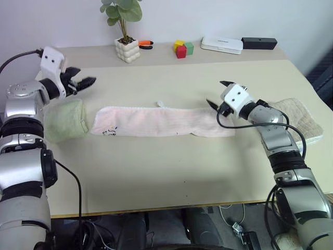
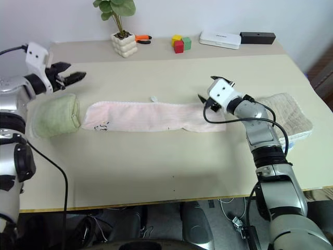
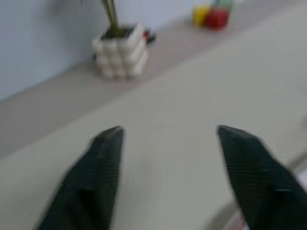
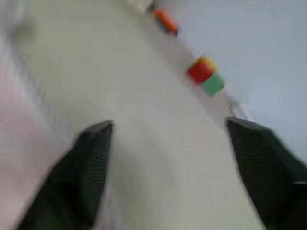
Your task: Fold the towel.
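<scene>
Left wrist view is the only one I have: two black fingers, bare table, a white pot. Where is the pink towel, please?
Observer: The towel lies flat on the table as one long narrow strip, running left to right between the two arms.
Operator: Is my left tool holding it?
Observer: No. The left tool is open and empty, up beyond the green towel, apart from the pink one.
Operator: And the right tool?
Observer: The right tool is open too, empty, above the strip's right end. A beige towel lies beside that arm.
</scene>
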Controlling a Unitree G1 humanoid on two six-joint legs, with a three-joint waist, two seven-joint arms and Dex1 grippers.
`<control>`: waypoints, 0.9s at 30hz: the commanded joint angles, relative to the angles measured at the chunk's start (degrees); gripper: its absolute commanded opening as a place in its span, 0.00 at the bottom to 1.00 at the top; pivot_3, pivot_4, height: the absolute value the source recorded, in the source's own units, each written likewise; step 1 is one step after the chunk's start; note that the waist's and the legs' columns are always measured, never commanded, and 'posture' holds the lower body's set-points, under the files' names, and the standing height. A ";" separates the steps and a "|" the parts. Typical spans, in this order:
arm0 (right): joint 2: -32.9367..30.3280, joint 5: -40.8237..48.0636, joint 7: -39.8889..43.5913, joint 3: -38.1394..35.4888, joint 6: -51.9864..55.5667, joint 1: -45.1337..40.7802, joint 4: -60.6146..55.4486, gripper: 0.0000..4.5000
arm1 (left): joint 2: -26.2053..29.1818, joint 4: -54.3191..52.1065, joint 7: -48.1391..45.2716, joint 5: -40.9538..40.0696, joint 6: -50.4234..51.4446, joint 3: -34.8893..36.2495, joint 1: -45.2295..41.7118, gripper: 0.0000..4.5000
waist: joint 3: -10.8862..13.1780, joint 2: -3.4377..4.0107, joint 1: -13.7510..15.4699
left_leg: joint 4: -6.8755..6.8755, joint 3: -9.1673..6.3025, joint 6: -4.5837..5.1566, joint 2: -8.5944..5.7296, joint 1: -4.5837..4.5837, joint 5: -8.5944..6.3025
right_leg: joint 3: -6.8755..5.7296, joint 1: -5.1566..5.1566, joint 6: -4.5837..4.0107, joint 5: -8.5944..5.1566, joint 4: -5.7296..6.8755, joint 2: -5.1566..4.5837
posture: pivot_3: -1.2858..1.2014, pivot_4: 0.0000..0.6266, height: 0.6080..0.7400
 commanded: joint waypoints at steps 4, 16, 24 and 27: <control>12.59 7.15 -12.82 -3.52 16.20 3.31 -20.24 0.00 | -11.25 -30.06 12.77 -7.77 18.40 1.69 7.10 0.00 | -0.01 -0.01 0.02 | 0.03 -0.05 -0.01 0.00 -0.05 0.00 | -0.03 -0.02 0.01 0.00 0.02 -0.02 | 0.52 0.24 1.00; 26.92 2.33 -27.10 2.01 24.41 14.35 -23.05 0.00 | -38.42 -47.71 40.88 -5.78 25.61 -2.63 23.99 0.00 | -0.05 0.00 0.40 | 0.01 -0.03 -0.03 -0.02 -0.05 0.02 | 0.03 -0.08 0.00 0.01 0.00 -0.01 | 0.52 0.24 1.00; 23.45 -2.97 -28.74 2.30 17.29 15.01 -12.15 0.00 | -31.06 -35.05 37.17 -0.44 13.27 -4.79 26.56 0.00 | -0.05 0.00 0.42 | -0.01 -0.01 -0.04 -0.03 -0.02 0.02 | 0.03 -0.07 -0.01 0.01 -0.02 0.01 | 0.52 0.24 1.00; 20.31 -4.13 -27.20 2.41 13.59 15.02 -10.06 0.00 | -26.82 -29.96 35.10 -0.10 7.83 -3.66 26.16 0.00 | -0.05 0.00 0.48 | -0.01 -0.01 -0.04 -0.03 -0.03 0.02 | 0.02 -0.06 -0.01 0.01 -0.05 0.01 | 0.52 0.24 1.00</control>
